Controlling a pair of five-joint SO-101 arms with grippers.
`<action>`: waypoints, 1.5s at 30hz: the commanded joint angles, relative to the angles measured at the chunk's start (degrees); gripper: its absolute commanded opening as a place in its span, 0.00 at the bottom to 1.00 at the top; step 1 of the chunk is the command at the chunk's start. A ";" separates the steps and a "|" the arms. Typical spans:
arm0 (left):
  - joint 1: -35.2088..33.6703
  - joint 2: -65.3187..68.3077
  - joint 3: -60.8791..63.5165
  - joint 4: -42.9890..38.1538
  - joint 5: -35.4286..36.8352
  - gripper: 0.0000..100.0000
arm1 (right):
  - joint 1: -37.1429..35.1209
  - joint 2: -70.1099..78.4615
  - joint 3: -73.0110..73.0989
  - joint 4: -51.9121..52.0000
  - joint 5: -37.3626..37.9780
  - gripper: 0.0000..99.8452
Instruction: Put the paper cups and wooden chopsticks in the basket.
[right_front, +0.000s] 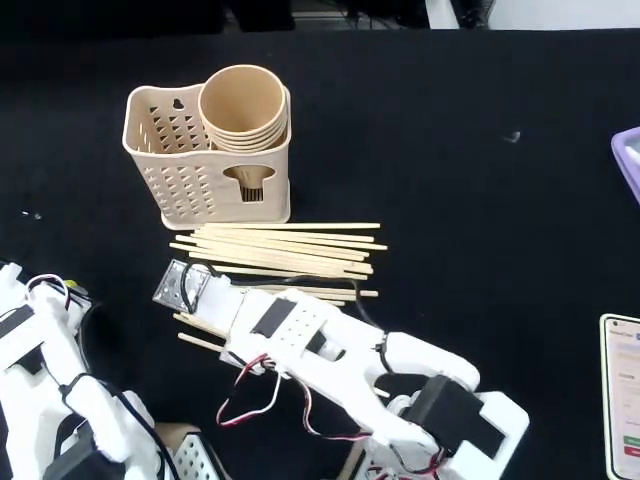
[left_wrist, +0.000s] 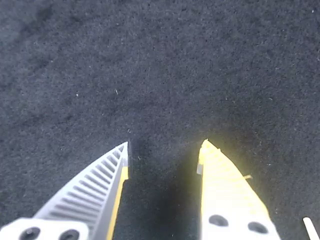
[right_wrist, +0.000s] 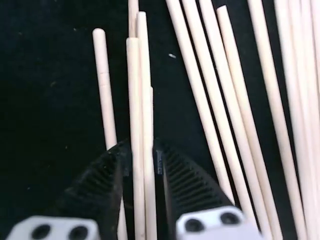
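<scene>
Black cloth covers the surface (right_front: 480, 200). The right end effector (right_wrist: 144, 160) is clamped on two of the wooden chopsticks (right_wrist: 136, 100); the rest lie loose just beside and ahead of it. Beyond that pile, farther from it, stands the basket (right_front: 180, 185) with paper cups (right_front: 243, 105) stacked inside. The left end effector (left_wrist: 165, 147) hangs with its jaws apart over the cloth.

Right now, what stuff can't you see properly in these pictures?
High view: the right arm covers the near ends of some chopsticks.
High view: the basket wall hides the paper cups lower down, so their count is unsure.
High view: a purple thing is cut off by the right edge.
Right wrist view: the chopsticks run off the picture's edge.
</scene>
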 joint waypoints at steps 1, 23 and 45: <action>0.40 -1.41 -3.12 -0.62 0.09 0.22 | 3.60 -6.99 -1.54 1.41 -0.18 0.02; 0.40 -1.41 -3.03 -0.62 0.09 0.22 | 3.87 -10.15 1.19 1.23 -0.09 0.02; 0.40 -1.41 -3.03 -0.62 0.09 0.22 | 4.22 -7.08 -1.01 4.48 1.41 0.01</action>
